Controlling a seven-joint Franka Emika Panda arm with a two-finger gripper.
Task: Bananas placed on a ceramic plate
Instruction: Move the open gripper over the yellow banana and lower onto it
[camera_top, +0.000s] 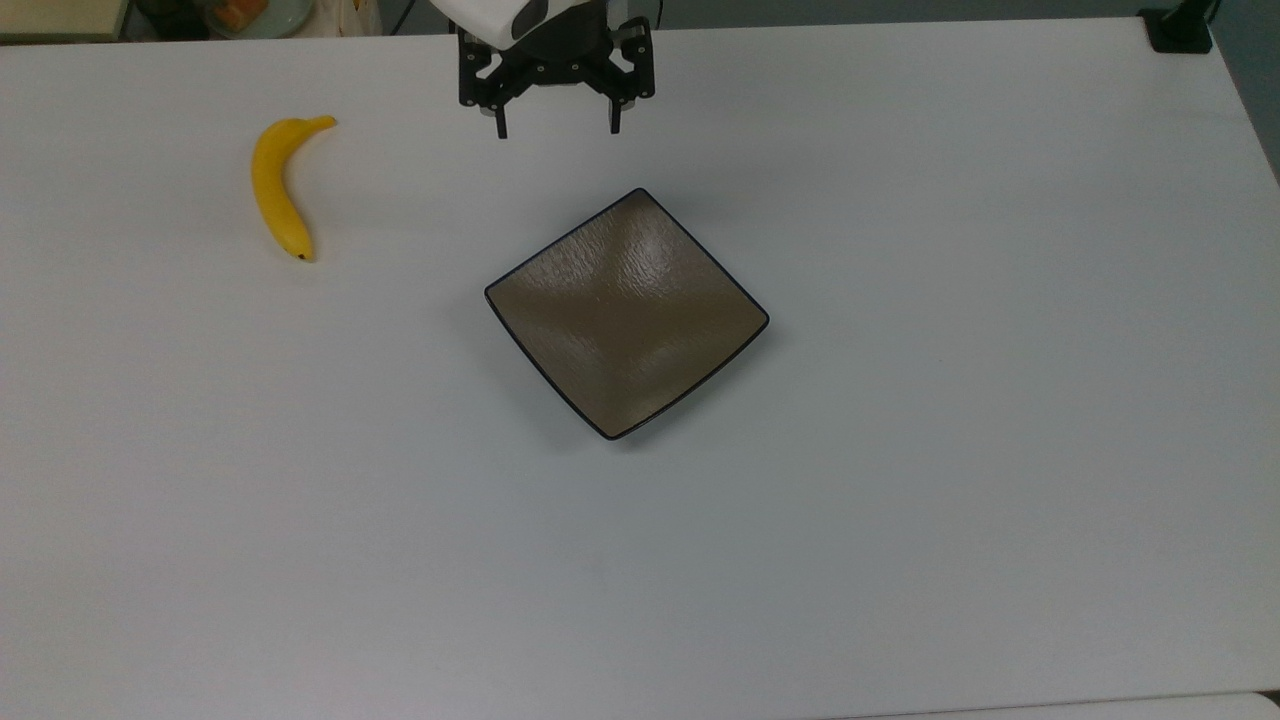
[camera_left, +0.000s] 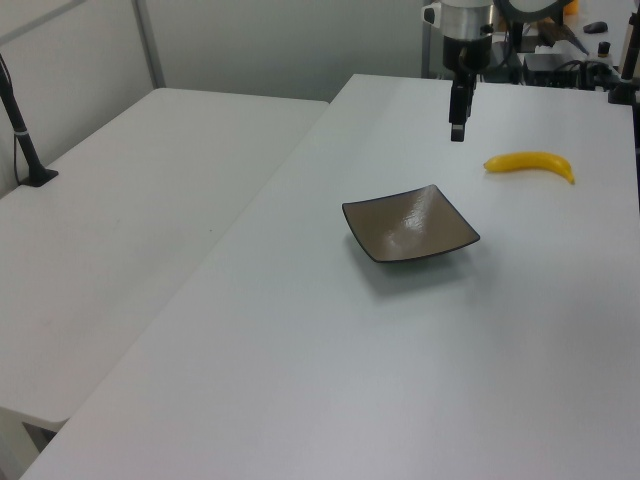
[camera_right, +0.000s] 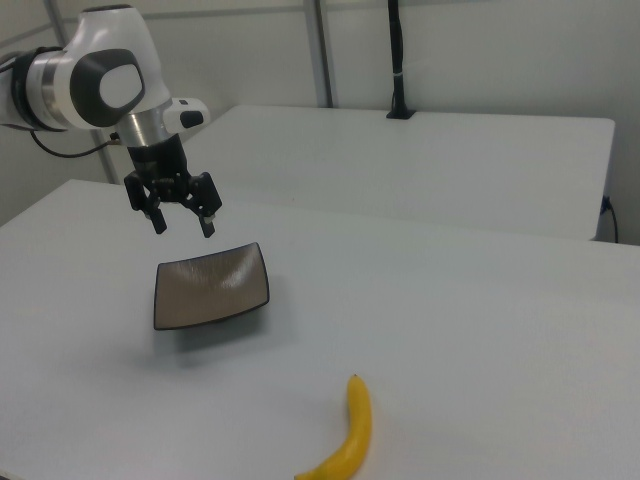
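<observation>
My arm (camera_right: 95, 85) reaches in with the wrist bent down; my gripper (camera_top: 557, 130) points straight down, fingers (camera_right: 159, 222) spread wide apart, holding nothing.

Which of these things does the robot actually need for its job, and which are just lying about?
Needed:
banana, lying on the table
plate, nothing on it
gripper, open, in the air

Just there:
black post on the side table
clutter behind the arm
</observation>
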